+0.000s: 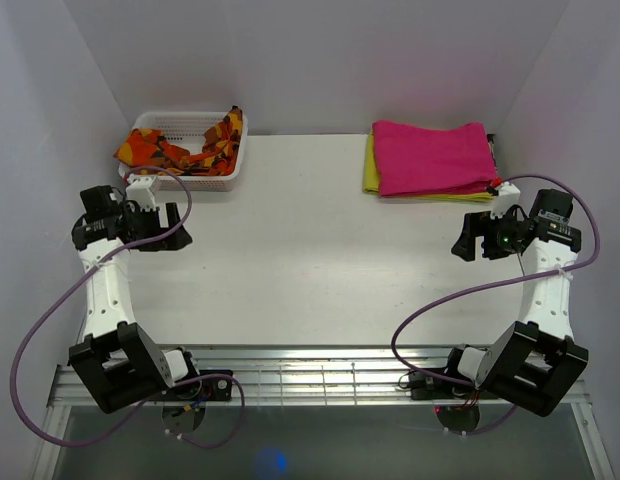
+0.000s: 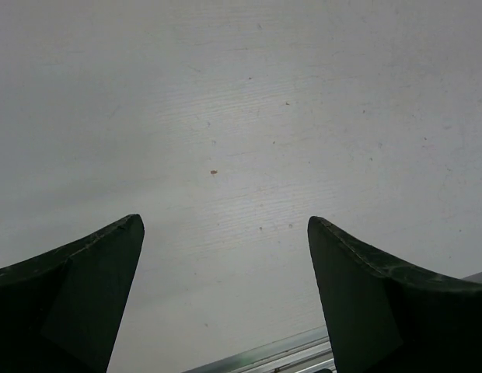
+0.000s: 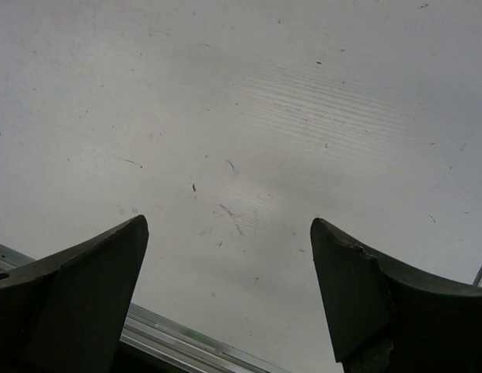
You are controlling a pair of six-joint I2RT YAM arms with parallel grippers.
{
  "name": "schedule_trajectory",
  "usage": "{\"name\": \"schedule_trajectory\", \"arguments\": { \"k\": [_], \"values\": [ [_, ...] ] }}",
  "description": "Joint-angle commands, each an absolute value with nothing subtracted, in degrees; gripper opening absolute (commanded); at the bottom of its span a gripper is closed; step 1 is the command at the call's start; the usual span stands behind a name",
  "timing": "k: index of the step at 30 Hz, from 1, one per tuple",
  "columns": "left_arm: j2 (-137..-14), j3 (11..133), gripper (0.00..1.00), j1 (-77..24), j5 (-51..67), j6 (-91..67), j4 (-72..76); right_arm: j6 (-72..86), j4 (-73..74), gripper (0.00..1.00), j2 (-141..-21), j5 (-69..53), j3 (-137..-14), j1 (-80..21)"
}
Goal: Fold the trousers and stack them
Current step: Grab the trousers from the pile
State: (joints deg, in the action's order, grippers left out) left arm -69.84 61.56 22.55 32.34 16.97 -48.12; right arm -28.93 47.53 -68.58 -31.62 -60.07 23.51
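Camouflage trousers (image 1: 180, 150) in orange, red, yellow, black, crumpled in heap, far-left corner, spilling over sides

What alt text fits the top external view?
Camouflage-print orange, red and black cloth trousers lie bunched in a white plastic basket far left; a folded magenta-pink cloth tops a folded yellow cloth far right. The left end effector and right end effector hang open.

White table (image 1: 310, 250) (lightly speckled) between plain pale walls (image 1: 320, 60).

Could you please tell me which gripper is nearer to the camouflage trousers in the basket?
Left. The left gripper hovers open just in front of the basket holding the trousers; the right gripper is across the table, by the pink cloth.
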Motion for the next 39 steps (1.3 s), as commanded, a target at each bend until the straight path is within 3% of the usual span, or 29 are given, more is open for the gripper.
{"name": "schedule_trajectory", "arguments": {
  "k": [1, 11, 19, 30, 39],
  "values": [
    [-71.3, 67.6, 0.98, 22.4, 32.9, 17.4, -45.1, -28.2, 47.5, 0.90, -68.0, -33.7, -59.7, 23.6],
    [-104.7, 110.1, 0.98, 21.4, 41.3, -6.0, -38.3, -27.5, 46.9, 0.90, -70.7, -33.5, -59.7, 23.5],
    [-127.9, 136.7, 0.98, 14.3, 32.8, -11.4, -32.7, -28.1, 47.6, 0.90, -72.9, -30.9, -60.6, 23.4],
    [-141.8, 133.0, 0.98, 3.4, 18.9, -0.2, -25.5, -28.3, 47.7, 0.90, -75.4, -27.9, -60.1, 23.4],
    [-151.4, 134.6, 0.98, 1.8, 5.8, 5.9, -26.1, -27.0, 47.5, 0.90, -76.2, -27.8, -60.6, 23.4]
  ]
}}
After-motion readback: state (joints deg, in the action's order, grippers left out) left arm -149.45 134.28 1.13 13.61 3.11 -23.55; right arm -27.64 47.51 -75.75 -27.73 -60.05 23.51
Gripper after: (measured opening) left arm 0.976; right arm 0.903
